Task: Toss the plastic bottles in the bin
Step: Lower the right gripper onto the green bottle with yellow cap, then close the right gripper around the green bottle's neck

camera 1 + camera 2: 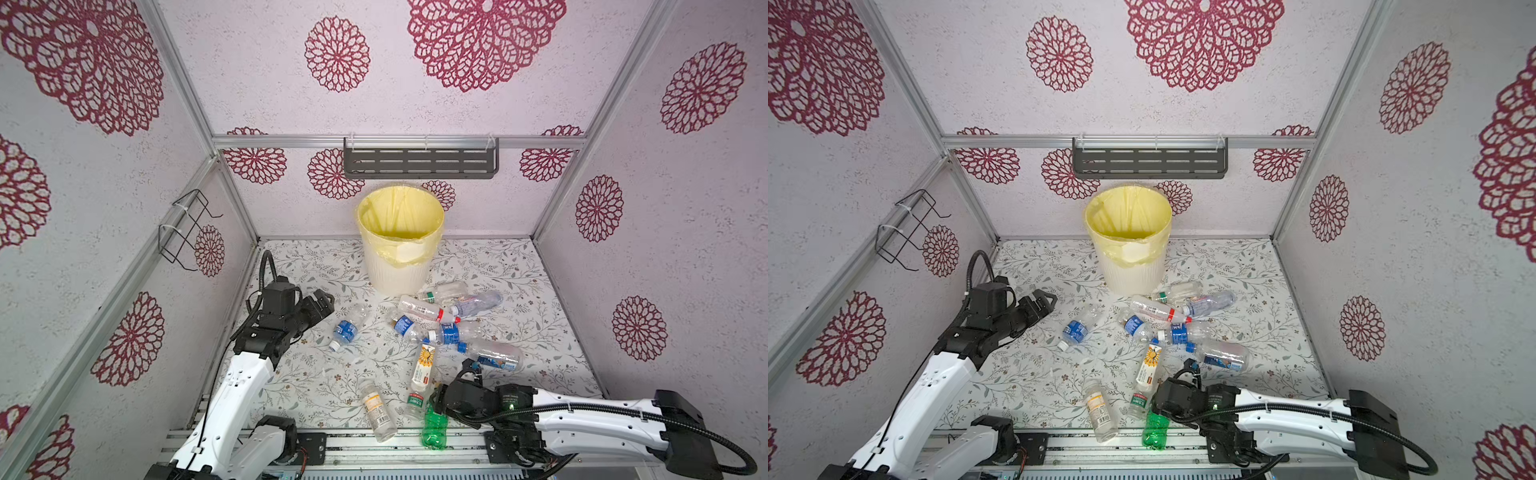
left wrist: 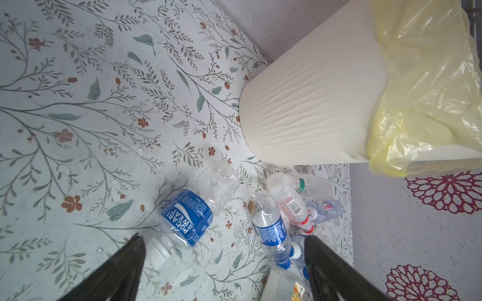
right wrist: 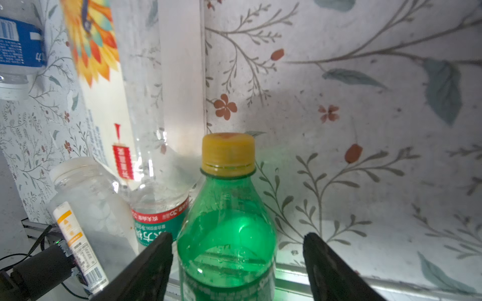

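The green bottle (image 3: 227, 234) with the yellow cap (image 3: 228, 152) lies at the front edge of the surface (image 1: 311, 374). Its bottom end is over the metal rail (image 1: 374, 446). The right pincer (image 3: 237, 235) is around it, with one finger on each side. One finger is right against the bottle and the other has a gap, so the pincer is a bit wide and not squeezing.

Just beside the green bottle lie three more:
- a clear bottle with a green and red label (image 1: 415, 402)
- a tall bottle with a sunflower label (image 1: 424, 365)
- a clear bottle with an orange label (image 1: 377, 411)

More plastic bottles (image 1: 440, 328) lie in a heap farther back, near the foot of the bin (image 1: 399, 270). The bin stands upright by the back wall with a yellow bag (image 1: 399, 216) over its rim. A bottle with a blue label (image 1: 347, 328) lies alone, left of the heap. The left pincer (image 2: 223, 238) hangs near it, wide apart and holding nothing.
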Action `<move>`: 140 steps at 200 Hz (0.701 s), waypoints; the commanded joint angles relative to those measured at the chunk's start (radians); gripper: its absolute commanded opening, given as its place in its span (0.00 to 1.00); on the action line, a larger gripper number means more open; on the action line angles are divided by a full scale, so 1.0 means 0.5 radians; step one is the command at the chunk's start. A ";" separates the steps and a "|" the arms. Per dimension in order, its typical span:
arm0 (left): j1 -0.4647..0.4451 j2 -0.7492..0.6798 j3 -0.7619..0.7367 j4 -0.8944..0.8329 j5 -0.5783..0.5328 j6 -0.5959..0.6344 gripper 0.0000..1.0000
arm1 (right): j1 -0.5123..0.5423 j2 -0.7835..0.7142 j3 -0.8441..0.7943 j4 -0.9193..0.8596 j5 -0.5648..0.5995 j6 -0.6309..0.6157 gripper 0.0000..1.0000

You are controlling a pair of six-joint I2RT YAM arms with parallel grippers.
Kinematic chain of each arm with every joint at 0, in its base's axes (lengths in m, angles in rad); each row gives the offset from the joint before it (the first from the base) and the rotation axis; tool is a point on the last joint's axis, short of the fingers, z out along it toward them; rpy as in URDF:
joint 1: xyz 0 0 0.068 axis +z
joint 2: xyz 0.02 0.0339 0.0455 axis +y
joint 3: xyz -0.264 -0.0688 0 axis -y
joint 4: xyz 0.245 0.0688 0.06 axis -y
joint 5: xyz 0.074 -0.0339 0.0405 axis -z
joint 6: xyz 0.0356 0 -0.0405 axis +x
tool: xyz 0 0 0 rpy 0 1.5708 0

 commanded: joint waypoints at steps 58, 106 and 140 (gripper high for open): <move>0.043 -0.018 0.034 -0.026 0.000 0.041 0.97 | 0.093 0.072 0.005 0.023 0.085 0.222 0.80; 0.053 -0.016 -0.001 -0.012 0.021 0.040 0.97 | 0.108 0.026 -0.085 0.124 0.126 0.295 0.69; 0.056 -0.034 -0.019 -0.007 0.012 0.039 0.97 | 0.108 0.014 -0.111 0.134 0.146 0.319 0.63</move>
